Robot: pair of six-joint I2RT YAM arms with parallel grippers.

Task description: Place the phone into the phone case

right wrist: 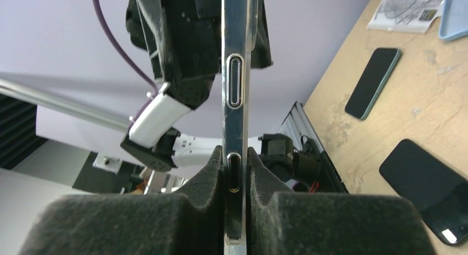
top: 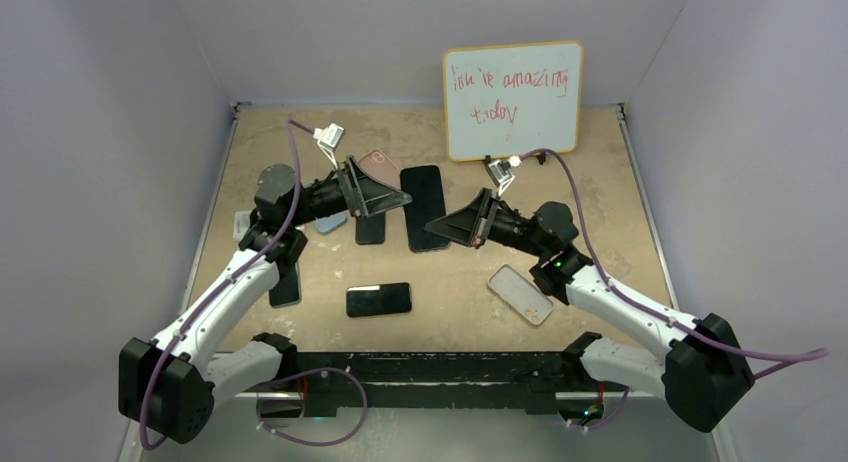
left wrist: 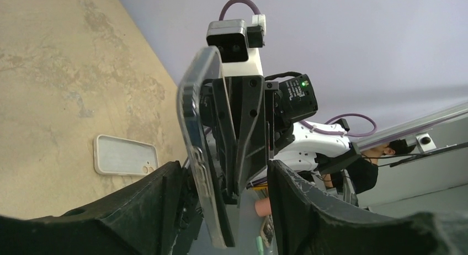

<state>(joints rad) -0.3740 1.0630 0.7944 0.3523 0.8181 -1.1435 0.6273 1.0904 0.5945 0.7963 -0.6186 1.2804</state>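
Standing edge-on, glossy clear-cased phone (right wrist: 234, 73), pinched by right end effector (right wrist: 234, 158)

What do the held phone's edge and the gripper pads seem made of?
Phone edge: glossy, either polished metal or clear plastic; bright streaks run along it. Pads of the right gripper: matte black foam, by the grainy surface dented around the phone.

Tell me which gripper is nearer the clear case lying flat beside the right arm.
Right. The right gripper is just up the table and left of the clear case. The left gripper is farther left, beyond the phone that the right one grips.
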